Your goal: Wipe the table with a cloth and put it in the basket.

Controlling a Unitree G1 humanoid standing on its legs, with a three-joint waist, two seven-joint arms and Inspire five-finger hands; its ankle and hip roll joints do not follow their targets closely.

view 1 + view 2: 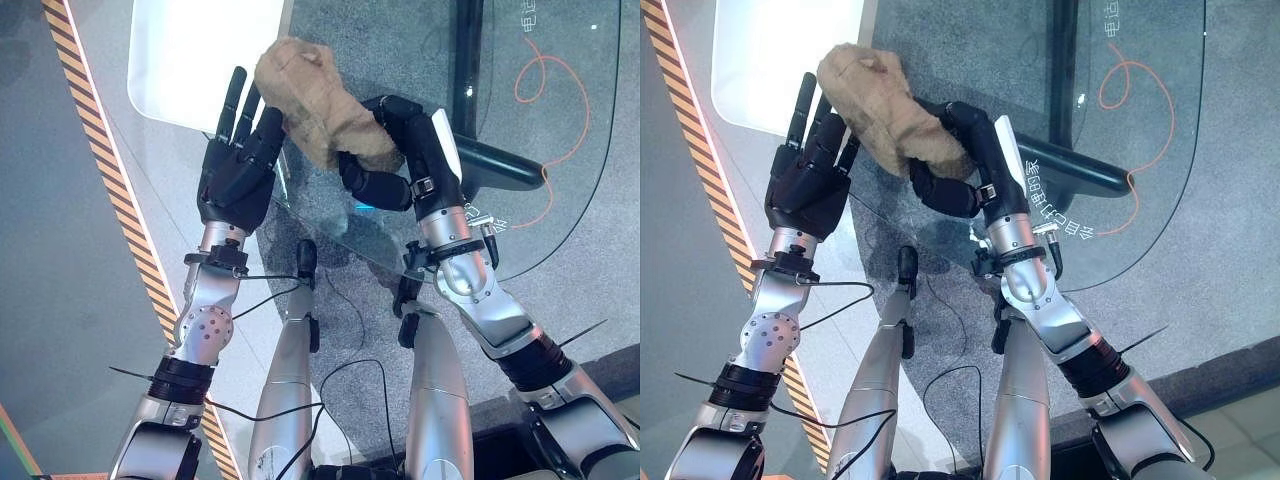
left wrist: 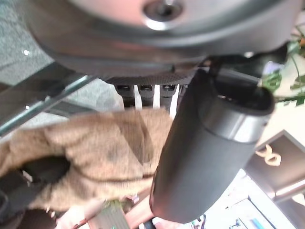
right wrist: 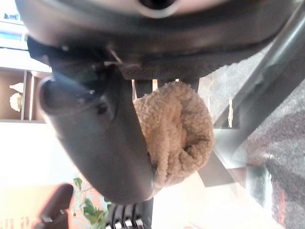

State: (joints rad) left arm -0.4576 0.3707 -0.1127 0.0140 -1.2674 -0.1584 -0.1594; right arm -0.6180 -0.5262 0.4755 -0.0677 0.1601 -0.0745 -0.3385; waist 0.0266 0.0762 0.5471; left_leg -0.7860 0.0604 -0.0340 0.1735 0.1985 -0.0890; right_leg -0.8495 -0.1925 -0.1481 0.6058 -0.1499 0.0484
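The cloth (image 1: pixel 320 100) runs long-axis from 10 to 4 o'clock above the glass tabletop (image 1: pixel 520 120). The right hand (image 1: pixel 400 150) clamps its 4 o'clock end; the left hand (image 1: pixel 238 160), fingers straight, touches its side. The right wrist view shows the thumb pinching the bunched end.

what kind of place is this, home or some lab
Probably an indoor demo or showroom floor rather than a home: a glass table, hazard-striped floor tape, and the right hand gripping a tan cloth.

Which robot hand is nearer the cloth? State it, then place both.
Right. The right robot hand is curled round the cloth, gripping it. The left robot hand is open beside it, fingers straight and touching the cloth's edge.
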